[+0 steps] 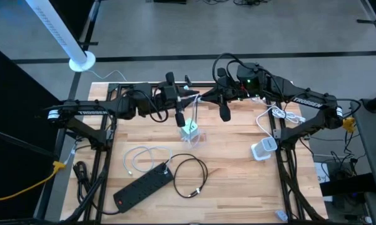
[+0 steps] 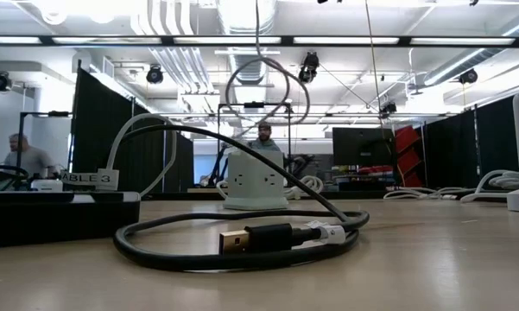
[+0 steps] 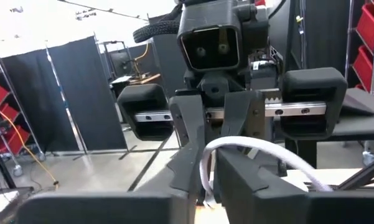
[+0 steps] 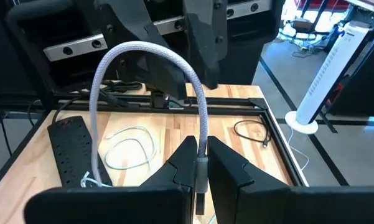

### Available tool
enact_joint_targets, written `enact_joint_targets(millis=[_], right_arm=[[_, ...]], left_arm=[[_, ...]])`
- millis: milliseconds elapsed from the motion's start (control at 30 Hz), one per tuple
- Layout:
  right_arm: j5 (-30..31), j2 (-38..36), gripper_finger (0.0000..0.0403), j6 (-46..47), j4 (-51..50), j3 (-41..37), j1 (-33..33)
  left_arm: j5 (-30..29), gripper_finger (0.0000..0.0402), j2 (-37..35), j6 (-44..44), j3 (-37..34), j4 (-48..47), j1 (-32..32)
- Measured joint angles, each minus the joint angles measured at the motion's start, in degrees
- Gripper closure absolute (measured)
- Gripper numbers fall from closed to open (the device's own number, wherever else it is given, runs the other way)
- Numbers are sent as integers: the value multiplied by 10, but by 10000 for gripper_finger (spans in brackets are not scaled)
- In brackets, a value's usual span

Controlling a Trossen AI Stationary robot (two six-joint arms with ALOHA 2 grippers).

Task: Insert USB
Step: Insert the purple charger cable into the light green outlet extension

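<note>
The main risk is judged to be a slip or twist of the white cable point(image 4: 150, 56) between the two grips — if its plug end is turned off-axis, the connector could be jammed against the port rather than seated, or the small white charger block point(image 1: 190, 132) could be dragged across the table point(image 1: 238, 181). The cable is seen arching between both tools above the table's far half. The right gripper point(image 4: 199, 163) is pressed together on the cable's grey end sleeve, which runs down between its fingers. The left gripper point(image 3: 206, 167) is narrowed around the other run of the same cable; whether it is truly pinched cannot be told, and a loose hold there would let the loop swing. Both arms are stretched inward from their sides, wrists facing one another above the charger block. A black power strip point(image 1: 144, 185) and a black USB lead point(image 2: 276, 237) lie untouched nearer the front edge.
</note>
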Motion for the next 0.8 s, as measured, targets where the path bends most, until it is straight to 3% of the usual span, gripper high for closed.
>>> enact_joint_targets(millis=[133, 367, 500, 800], right_arm=[[0, 4, 385, 2, 0, 0, 0], [0, 4, 307, 5, -2, 0, 0], [0, 5, 282, 7, -1, 0, 0], [0, 14, 286, 27, 1, 0, 0]], left_arm=[[-2, 399, 0, -10, 0, -1, 0], [-3, 401, 0, -17, 0, -1, 0], [-3, 401, 0, -19, 0, -14, 0], [-5, 401, 0, -28, 0, -23, 0]])
